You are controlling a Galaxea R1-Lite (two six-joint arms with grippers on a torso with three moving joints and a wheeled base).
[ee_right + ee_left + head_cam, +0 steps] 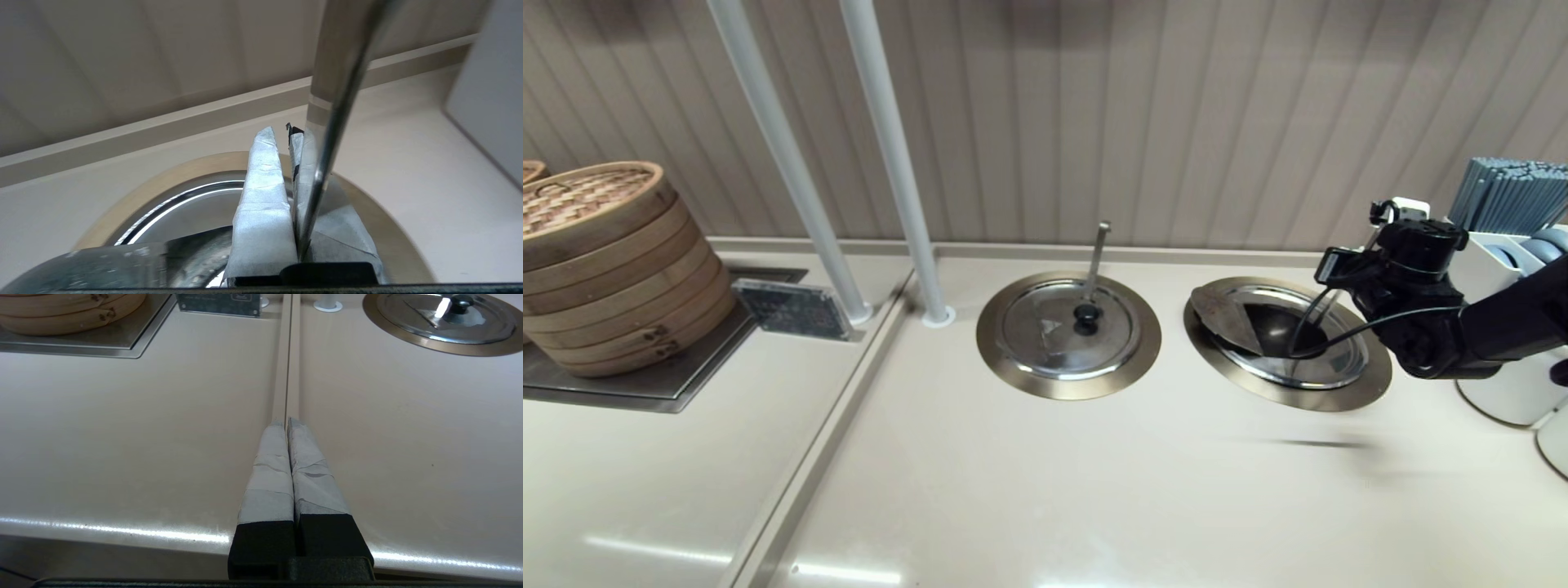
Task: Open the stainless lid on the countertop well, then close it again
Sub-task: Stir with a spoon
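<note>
A pale beige counter (pixel 1045 490) runs across the room, split by a narrow seam (pixel 849 392). Behind it stands a wall of vertical ribbed panels (pixel 1176 122). Two white poles (pixel 890 155) rise from the counter. Overhead light leaves bright streaks along the counter's front edge.

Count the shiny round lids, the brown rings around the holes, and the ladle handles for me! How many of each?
Steel lids: 2, the stainless lid tipped up over its well and the twin lid lying flat.
Brass-coloured rim rings: 2, the countertop well and the twin ring.
Ladle handles: 2, leaning handle and upright handle.
Total: 6.
</note>
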